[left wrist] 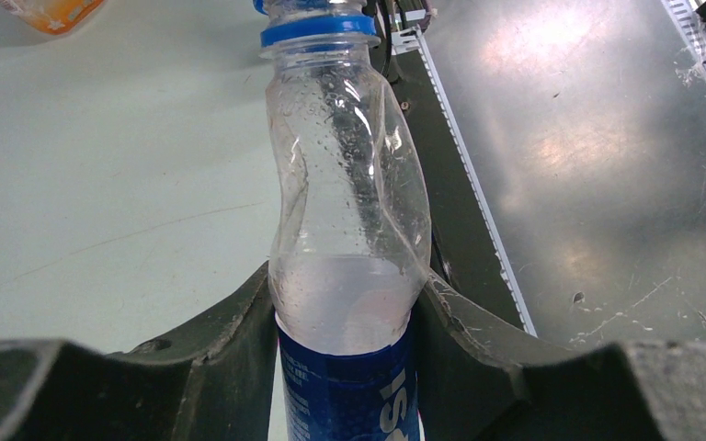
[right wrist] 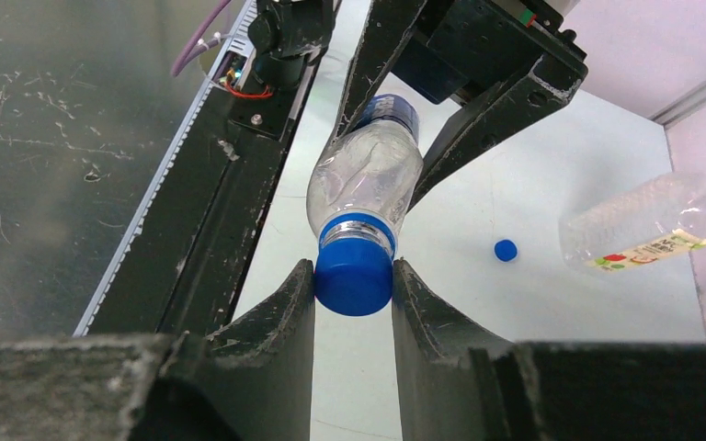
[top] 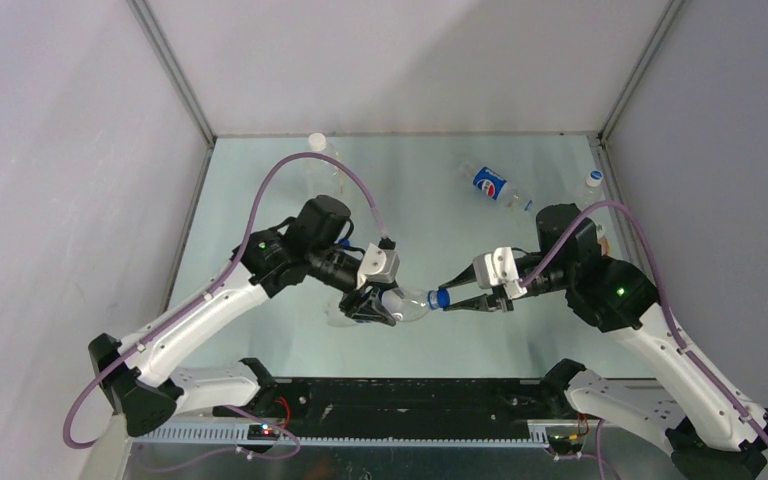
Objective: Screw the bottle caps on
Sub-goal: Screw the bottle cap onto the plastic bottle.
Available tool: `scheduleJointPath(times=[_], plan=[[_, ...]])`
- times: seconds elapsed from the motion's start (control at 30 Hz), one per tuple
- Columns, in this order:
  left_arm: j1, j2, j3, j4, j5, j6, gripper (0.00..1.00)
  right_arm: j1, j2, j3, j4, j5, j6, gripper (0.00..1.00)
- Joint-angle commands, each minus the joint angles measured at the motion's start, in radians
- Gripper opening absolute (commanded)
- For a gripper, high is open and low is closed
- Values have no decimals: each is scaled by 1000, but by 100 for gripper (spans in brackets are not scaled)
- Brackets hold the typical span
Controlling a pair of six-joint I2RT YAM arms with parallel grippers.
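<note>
Over table (top: 430, 210), arms facing | left tool (top: 378, 306) grips bottle (top: 415, 302) | right tool (top: 452, 298) clamps blue cap (right wrist: 354, 280)

Held cap (right wrist: 354, 280): solid blue throughout.
Loose cap (right wrist: 506, 249): blue, seen at 3 o'clock from the held cap.
Held bottle (left wrist: 349, 230): clear; blue label lettered in white.
Far bottle (top: 490, 184): clear; label marked blue, red and white.
Table (top: 420, 220): pale green, unpatterned.
Cables (top: 315, 156): purple.

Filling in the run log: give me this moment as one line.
step: capping | left gripper: shut on bottle body | right gripper: shut on blue cap at bottle mouth | loose cap: lying on table
</note>
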Motion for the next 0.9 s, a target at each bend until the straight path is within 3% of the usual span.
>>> scheduleJointPath(times=[0.0,0.47,0.87], plan=[[1,-5,53,21,53,10,0,12,10,1,15,-5,-22,0],[-2,-14,22,137,61,-89,0,38,25,1,-13,3,-46,0],[-13,-73,-46,282,5,-154,0,29,61,1,10,-64,53,0]])
